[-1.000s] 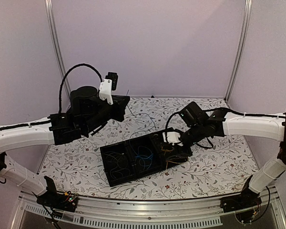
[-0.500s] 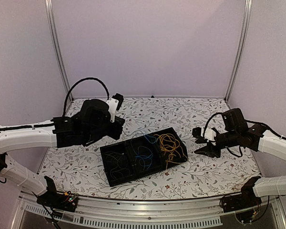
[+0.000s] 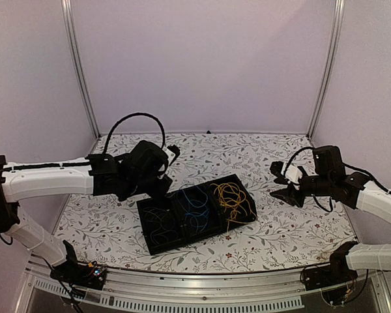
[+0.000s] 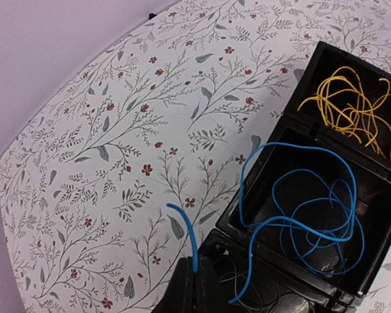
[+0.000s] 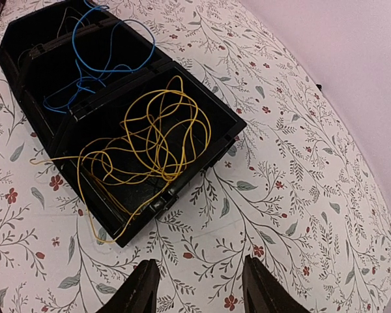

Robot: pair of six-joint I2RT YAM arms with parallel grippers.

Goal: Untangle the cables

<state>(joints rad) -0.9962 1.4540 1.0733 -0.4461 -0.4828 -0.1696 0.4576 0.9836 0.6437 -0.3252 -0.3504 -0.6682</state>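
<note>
Cables: each colour lies in its own compartment of the tray (the third, thin and dark in one end compartment, is hard to make out).
Yellow cable: a loose coil in the tray's other end compartment, with one strand spilling over the wall.
Blue cable: heaped in the tray's middle compartment, its free end leading out toward the tray corner nearest the left arm.
Left gripper: fingers pinched together on that blue end. A second ago it was high above the tray and it has since dropped low at that corner.
Right gripper: fingers spread wide, holding nothing. It has backed off from over the yellow compartment to beside the tray.
Meaning: yellow looks delivered, and blue probably only needs letting go into its compartment.
</note>
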